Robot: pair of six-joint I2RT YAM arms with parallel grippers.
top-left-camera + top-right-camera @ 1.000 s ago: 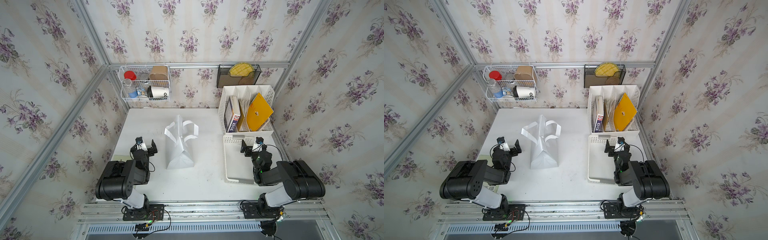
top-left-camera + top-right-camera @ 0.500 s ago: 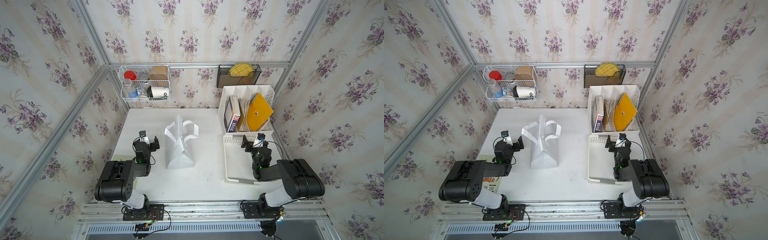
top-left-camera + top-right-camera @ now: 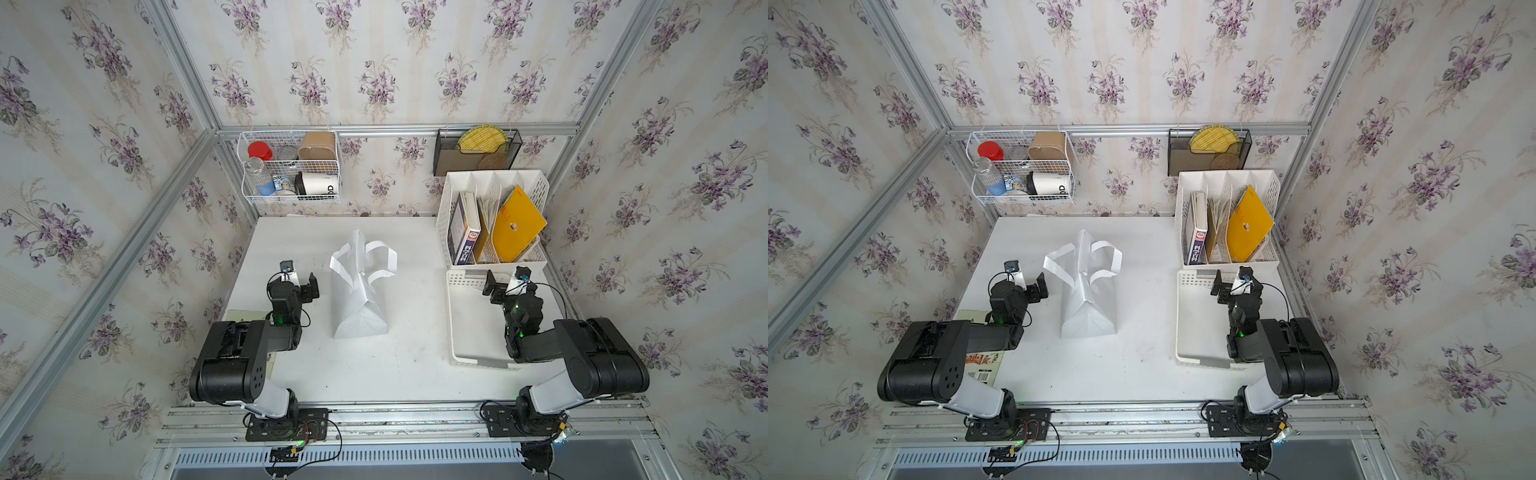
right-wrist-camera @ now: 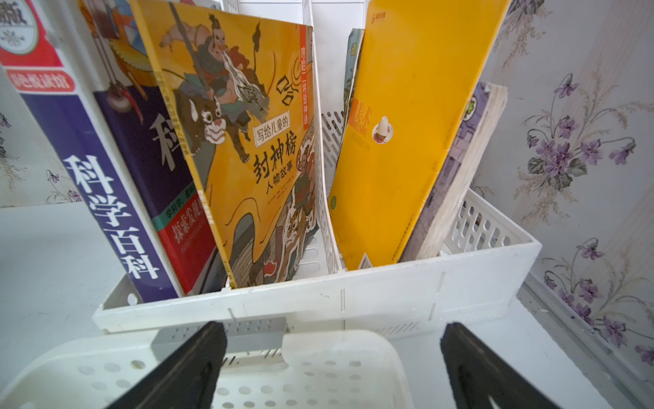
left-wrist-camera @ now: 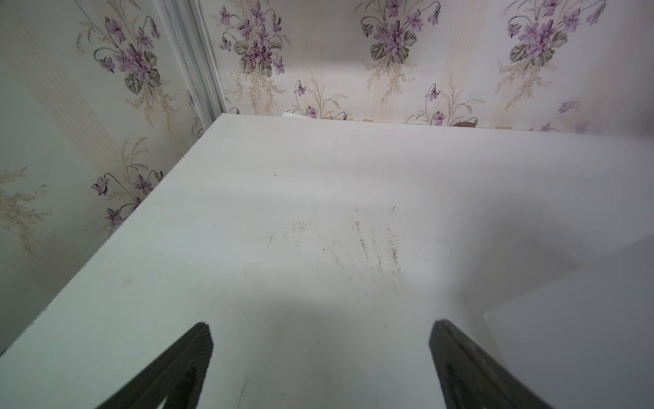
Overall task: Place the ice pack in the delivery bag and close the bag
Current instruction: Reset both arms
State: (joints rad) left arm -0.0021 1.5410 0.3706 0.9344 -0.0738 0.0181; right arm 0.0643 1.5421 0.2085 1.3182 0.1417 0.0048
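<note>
1 delivery bag (image 3: 359, 305) is standing mid-worktop (image 3: 374, 374), 2 handles (image 3: 380, 257) up | left tool (image 5: 320, 325) is hovering beside it, gaping wide, empty | right tool (image 4: 332, 327) is hovering over 1 tray (image 3: 451, 328), likewise wide (ice pack: cannot tell where)

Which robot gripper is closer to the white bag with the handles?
Left. The left gripper sits open just beside the delivery bag, not touching it. The right gripper is far across the table, open above the white tray.
</note>
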